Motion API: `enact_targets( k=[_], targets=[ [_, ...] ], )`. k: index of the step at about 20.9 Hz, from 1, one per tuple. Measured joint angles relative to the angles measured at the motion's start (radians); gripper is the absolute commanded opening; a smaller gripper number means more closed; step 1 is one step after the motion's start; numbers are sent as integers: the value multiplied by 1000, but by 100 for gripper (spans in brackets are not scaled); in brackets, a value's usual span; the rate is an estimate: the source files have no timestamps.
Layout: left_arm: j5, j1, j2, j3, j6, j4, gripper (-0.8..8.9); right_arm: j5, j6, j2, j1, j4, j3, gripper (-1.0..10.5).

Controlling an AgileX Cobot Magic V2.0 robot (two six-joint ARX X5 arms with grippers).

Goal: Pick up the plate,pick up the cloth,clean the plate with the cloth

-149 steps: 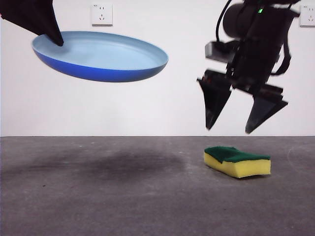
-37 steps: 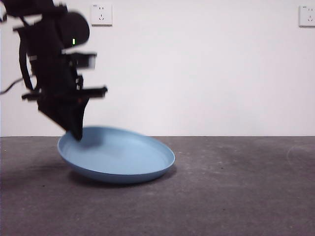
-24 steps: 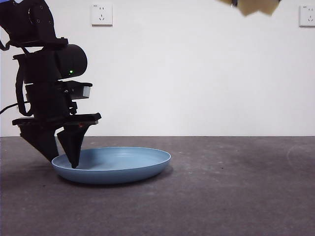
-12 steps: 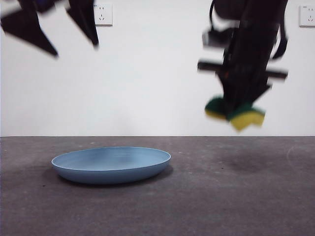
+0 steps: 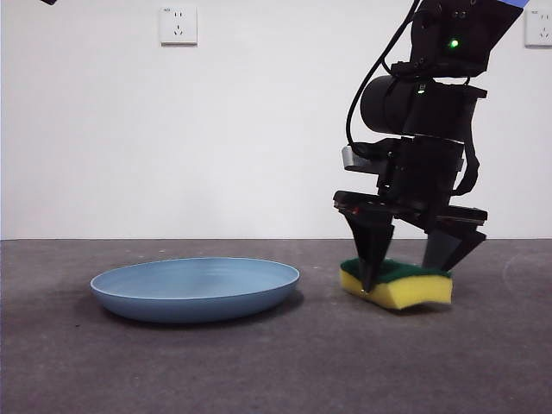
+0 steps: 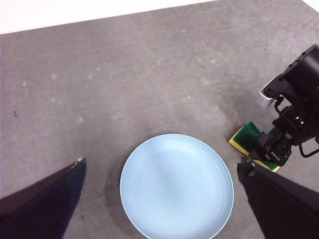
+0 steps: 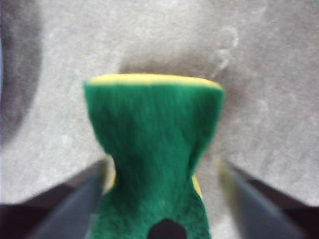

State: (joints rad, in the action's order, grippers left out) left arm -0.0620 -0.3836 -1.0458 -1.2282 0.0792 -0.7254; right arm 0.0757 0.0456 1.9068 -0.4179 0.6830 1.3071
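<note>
Your plate (image 5: 197, 288) lies flat on the grey desk (image 5: 259, 371), rim up, with bare desk open in front of it and off toward its far side. The cloth (image 5: 397, 283) — a yellow sponge with a green scouring face on top — sits on the desk just beside the plate's rim, with a narrow strip of desk showing between them in the front view. Beyond the cloth, open desk runs to the edge of that view.

Your right hand (image 5: 410, 263) comes down from above, its wrist nearly upright over the cloth, one jaw on each side of it. In the right wrist view the jaws stand spread with the cloth (image 7: 154, 149) between them, its waist narrow between them and clear of both, so the hand is parted rather than clamped.

Your left hand (image 6: 159, 199) hangs high above the plate (image 6: 177, 186), jaws wide apart and holding nothing; from there you see the plate whole, and the right hand (image 6: 279, 144) on the cloth (image 6: 246, 137) off to one side.
</note>
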Motion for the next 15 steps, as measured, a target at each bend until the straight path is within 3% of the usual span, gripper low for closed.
enact_targets(
  k=[5, 7, 10, 11, 15],
  targets=[
    [5, 0, 0, 0, 0, 0, 529, 1, 3, -94, 0, 12, 0, 467],
    [6, 0, 0, 0, 0, 0, 495, 3, 11, -220, 0, 32, 0, 350],
    [6, 0, 0, 0, 0, 0, 102, 3, 11, -409, -1, 75, 0, 5],
    [6, 0, 0, 0, -1, 0, -22, 3, 11, -462, -1, 76, 0, -17],
    [6, 0, 0, 0, -17, 3, -8, 3, 10, -691, -1, 76, 0, -17]
  ],
)
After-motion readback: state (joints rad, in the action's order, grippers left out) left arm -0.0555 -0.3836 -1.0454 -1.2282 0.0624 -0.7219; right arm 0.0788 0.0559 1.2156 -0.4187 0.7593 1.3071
